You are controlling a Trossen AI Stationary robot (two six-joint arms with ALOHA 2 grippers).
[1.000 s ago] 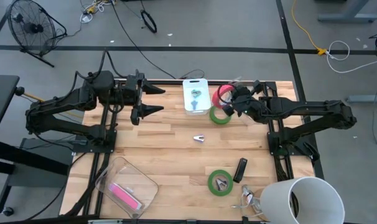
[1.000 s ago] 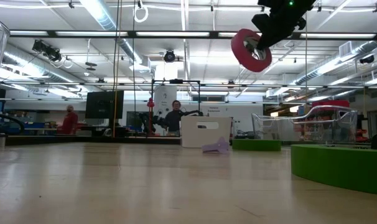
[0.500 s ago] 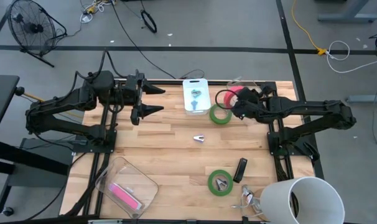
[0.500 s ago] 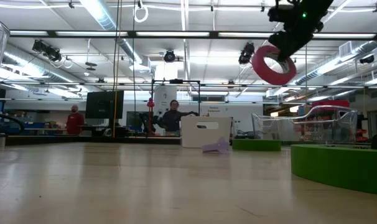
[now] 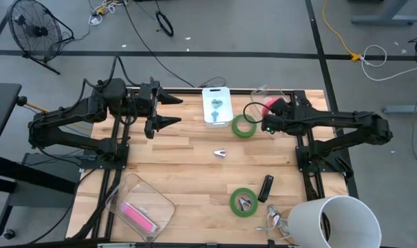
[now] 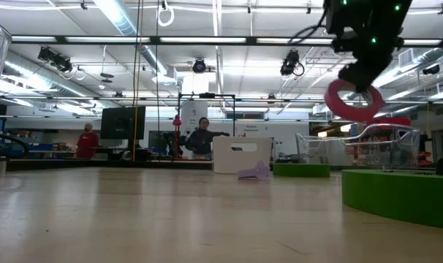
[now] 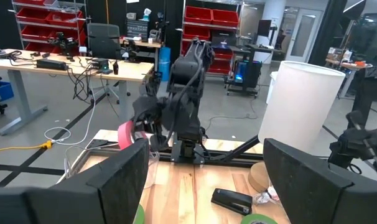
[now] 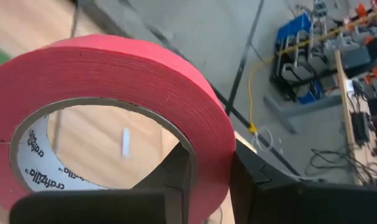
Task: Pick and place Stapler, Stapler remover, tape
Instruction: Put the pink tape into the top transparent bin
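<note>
Workshop backdrop in low view; right pincer gripping red tape in wrist view

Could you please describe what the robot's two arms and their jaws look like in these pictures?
Both arms are dark, nearly black, jointed and slim, mounted on black frames at the table's sides. The left gripper ends in two pointed dark prongs. The right gripper carries small green indicator lights on its wrist housing. Thin black cables trail behind the left arm.

Overhead looks straight down; low level across table; wrist cams close; all share tabletop.
</note>
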